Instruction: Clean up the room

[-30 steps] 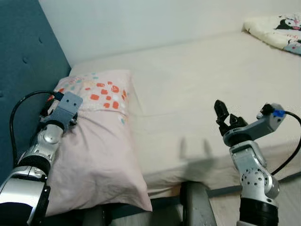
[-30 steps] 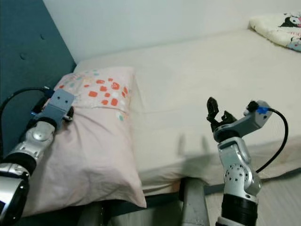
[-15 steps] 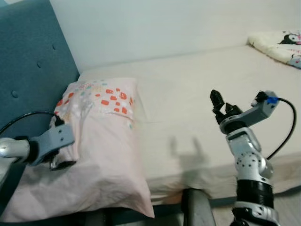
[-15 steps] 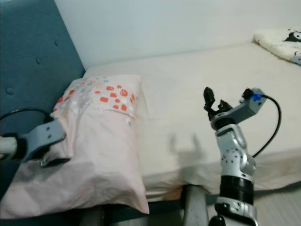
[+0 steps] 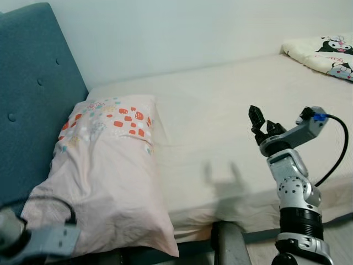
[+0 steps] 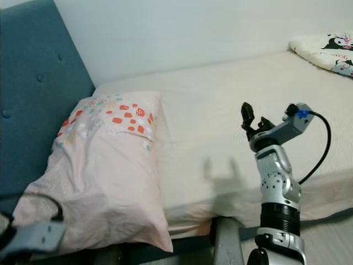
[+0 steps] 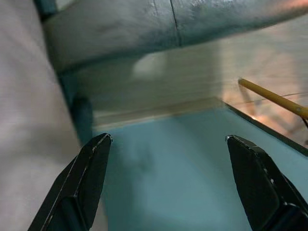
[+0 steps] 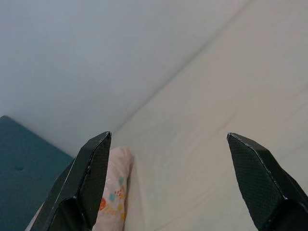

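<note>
Pink pillow (image 5: 105, 171) is laid on the bed (image 5: 231, 127) against the teal headboard (image 5: 27, 99). The right gripper (image 5: 260, 120) is raised above the mattress, fingers apart; the left gripper (image 7: 168, 183) is lowered, fingers spread.

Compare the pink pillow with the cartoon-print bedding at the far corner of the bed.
The pink pillow is pale pink with orange-red patches at its top end; the cartoon-print bedding is cream with black cartoon figures. The pillow lies by the teal headboard on the robot's left; the bedding sits far right. Both rest on the cream mattress.
</note>
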### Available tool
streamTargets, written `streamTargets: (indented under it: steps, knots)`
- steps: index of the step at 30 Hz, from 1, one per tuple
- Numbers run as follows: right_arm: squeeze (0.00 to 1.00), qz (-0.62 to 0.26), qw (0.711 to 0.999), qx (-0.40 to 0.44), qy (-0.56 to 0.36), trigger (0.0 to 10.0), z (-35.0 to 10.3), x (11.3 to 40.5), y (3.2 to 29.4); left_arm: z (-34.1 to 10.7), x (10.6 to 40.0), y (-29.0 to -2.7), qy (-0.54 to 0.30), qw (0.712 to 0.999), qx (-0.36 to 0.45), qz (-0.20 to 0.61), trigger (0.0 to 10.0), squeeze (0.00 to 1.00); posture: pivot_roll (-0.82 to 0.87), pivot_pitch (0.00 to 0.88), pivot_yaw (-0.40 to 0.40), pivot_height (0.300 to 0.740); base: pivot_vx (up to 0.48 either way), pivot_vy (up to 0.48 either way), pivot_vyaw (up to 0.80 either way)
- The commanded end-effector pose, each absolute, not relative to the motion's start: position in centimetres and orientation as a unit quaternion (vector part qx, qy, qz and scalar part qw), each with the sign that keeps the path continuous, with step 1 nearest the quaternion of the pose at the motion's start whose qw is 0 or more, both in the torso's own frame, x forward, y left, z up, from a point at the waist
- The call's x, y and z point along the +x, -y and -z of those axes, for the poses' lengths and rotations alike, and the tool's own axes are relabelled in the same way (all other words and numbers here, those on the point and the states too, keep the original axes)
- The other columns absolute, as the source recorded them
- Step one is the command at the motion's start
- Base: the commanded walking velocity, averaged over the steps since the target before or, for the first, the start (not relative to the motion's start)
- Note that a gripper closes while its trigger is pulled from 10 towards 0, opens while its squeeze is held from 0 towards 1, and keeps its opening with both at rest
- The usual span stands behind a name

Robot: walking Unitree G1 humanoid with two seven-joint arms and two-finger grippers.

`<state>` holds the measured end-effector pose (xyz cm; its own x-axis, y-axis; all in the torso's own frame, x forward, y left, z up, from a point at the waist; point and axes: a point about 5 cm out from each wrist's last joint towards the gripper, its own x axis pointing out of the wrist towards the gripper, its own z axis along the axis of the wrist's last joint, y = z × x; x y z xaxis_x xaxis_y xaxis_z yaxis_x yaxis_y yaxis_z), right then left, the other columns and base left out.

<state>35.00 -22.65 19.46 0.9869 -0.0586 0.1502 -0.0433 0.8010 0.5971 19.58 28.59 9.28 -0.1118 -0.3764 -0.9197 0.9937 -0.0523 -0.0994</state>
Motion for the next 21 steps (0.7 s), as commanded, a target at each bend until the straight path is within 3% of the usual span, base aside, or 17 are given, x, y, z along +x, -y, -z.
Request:
streamTargets:
  steps: [1, 3, 5, 7, 9, 11, 12, 21]
  knots:
    - [0.00, -0.007, 0.946, 0.314, 0.079, 10.0, -19.6, 35.3, 22.0, -8.7, 19.4, -28.3, -0.420, 0.545, 0.374, 0.622, 10.0, 0.00, 0.02, 0.000, 0.034, 0.497, 0.000, 0.000, 0.00]
    - [0.00, -0.007, 0.946, 0.314, 0.079, 10.0, -19.6, 35.4, 22.1, -8.0, 19.1, -28.0, -0.426, 0.540, 0.375, 0.621, 10.0, 0.00, 0.01, 0.000, 0.037, 0.497, 0.000, 0.000, 0.00]
    - [0.00, -0.009, 0.946, 0.314, 0.081, 10.0, -19.6, 35.5, 21.9, -6.1, 19.9, -26.7, -0.415, 0.566, 0.391, 0.596, 10.0, 0.00, 0.01, 0.000, 0.033, 0.497, 0.000, 0.000, 0.00]
    - [0.00, -0.009, 0.946, 0.314, 0.081, 10.0, -19.6, 35.5, 21.9, -6.1, 19.9, -26.7, -0.415, 0.566, 0.391, 0.596, 10.0, 0.00, 0.01, 0.000, 0.033, 0.497, 0.000, 0.000, 0.00]
    - [0.00, -0.010, 0.946, 0.314, 0.081, 10.0, -19.6, 35.5, 21.7, -4.3, 22.1, -25.9, -0.394, 0.611, 0.432, 0.533, 10.0, 0.00, 0.01, 0.000, 0.032, 0.497, 0.000, 0.000, 0.00]
    - [0.00, -0.010, 0.946, 0.314, 0.081, 10.0, -19.6, 35.5, 21.7, -4.3, 22.1, -25.9, -0.394, 0.611, 0.432, 0.533, 10.0, 0.00, 0.01, 0.000, 0.032, 0.497, 0.000, 0.000, 0.00]
    - [0.00, -0.011, 0.946, 0.314, 0.081, 10.0, -19.6, 35.6, 21.7, -3.5, 23.5, -25.6, -0.374, 0.640, 0.451, 0.497, 10.0, 0.00, 0.01, 0.000, 0.031, 0.497, 0.000, 0.000, 0.00]
    - [0.00, -0.007, 0.946, 0.312, 0.090, 10.0, -19.9, 35.6, 22.1, -2.2, 27.7, -24.8, -0.313, 0.676, 0.561, 0.361, 10.0, 0.00, -0.01, 0.000, 0.041, 0.497, 0.000, 0.000, 0.00]
